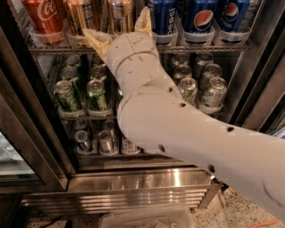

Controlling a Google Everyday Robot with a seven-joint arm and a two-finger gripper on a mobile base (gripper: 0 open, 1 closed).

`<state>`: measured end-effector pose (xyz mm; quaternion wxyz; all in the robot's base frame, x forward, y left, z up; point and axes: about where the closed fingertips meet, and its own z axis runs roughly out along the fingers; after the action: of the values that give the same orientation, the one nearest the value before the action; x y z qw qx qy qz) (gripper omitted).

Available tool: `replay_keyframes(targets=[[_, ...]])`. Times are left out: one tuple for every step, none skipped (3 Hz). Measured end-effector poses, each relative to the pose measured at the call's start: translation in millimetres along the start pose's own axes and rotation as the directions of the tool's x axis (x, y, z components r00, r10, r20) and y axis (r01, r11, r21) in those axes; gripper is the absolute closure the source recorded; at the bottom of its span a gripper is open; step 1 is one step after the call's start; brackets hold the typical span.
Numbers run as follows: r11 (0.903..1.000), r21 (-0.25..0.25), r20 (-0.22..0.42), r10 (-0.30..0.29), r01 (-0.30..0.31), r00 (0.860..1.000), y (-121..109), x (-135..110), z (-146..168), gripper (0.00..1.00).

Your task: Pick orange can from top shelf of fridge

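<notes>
I hold the pale two-finger gripper (119, 30) at the grey wire top shelf (209, 46) of the stainless-steel fridge (147, 180), fingers spread wide to straddle the tall copper-orange can (121, 12) just beyond, between them; nothing gripped yet.

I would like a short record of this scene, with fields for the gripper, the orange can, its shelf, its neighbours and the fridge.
gripper: open, at the front edge of the top shelf
fingers: spread, one on each side of the orange can; contact not visible
orange can: upright in its tray, not lifted
neighbours: red Coca-Cola can further left, Pepsi cans to the right
fridge: open; green cans on the rack below
</notes>
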<state>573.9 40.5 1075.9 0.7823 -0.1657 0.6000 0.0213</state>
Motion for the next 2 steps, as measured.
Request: replay_keyframes(targets=[[0.9997, 0.022, -0.001, -0.008, 0.008, 1.0, -2.4, 1.0, 3.0, 0.19], [0.9992, 0.038, -0.004, -0.01, 0.01, 1.0, -4.5, 2.4, 4.9, 0.24]])
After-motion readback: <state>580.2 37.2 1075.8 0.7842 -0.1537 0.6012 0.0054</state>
